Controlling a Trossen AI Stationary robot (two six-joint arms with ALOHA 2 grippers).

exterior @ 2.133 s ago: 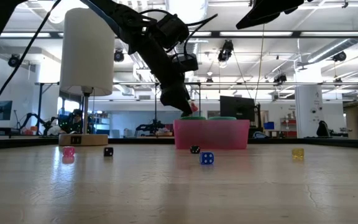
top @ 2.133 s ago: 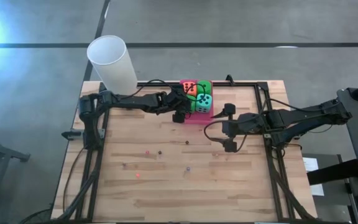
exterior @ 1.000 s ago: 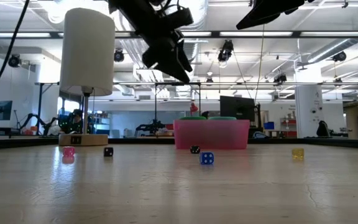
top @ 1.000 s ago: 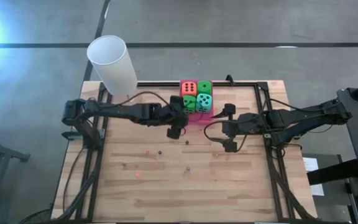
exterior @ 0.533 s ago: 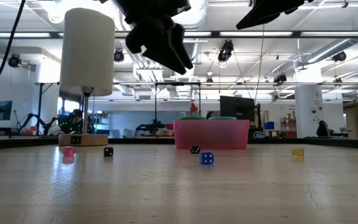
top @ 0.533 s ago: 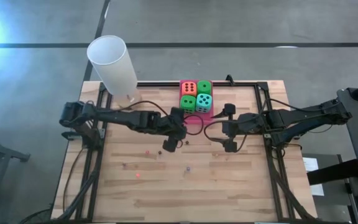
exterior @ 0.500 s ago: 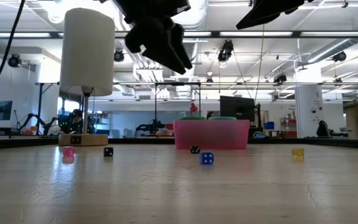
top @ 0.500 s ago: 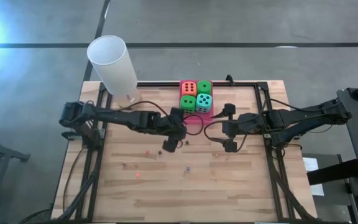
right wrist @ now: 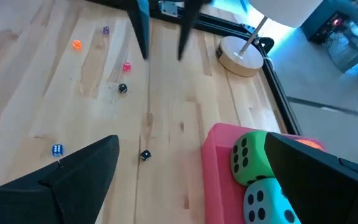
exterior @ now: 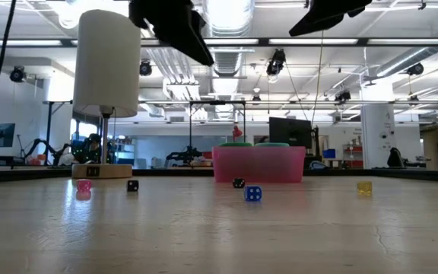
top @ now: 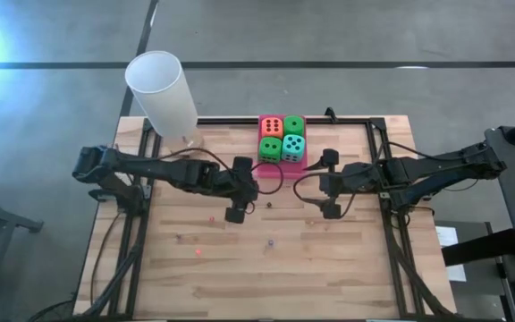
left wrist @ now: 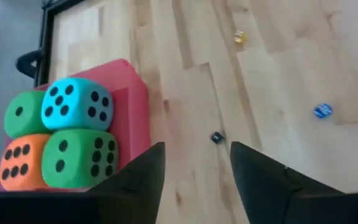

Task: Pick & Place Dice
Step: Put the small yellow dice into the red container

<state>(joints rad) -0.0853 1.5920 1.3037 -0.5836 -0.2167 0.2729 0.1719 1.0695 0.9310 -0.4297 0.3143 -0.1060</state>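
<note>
Four dice sit packed in a pink tray [top: 282, 166] at the table's far middle: an orange-red die [top: 271, 126], a green die [top: 294, 125], a second green die [top: 271, 148] and a teal die [top: 293, 148]. The left wrist view shows them too, among them the teal die [left wrist: 76, 102] in the tray [left wrist: 134, 102]. My left gripper [top: 244, 190] hovers open above the table, near and left of the tray, with nothing between its fingers [left wrist: 197, 149]. My right gripper [top: 323, 184] hangs open to the right of the tray [right wrist: 191, 142].
A tall white cylinder [top: 161, 89] stands on a round base at the far left. Several tiny dice lie on the wood: a blue one [exterior: 253, 193], a black one [exterior: 238, 183], a yellow one [exterior: 364, 187] and a pink one [exterior: 84, 185]. A black frame [top: 365, 122] rims the table.
My left gripper has drawn back from the tray, going toward the table's left and near edges and rising. The dice and the tray have stayed where they were.
</note>
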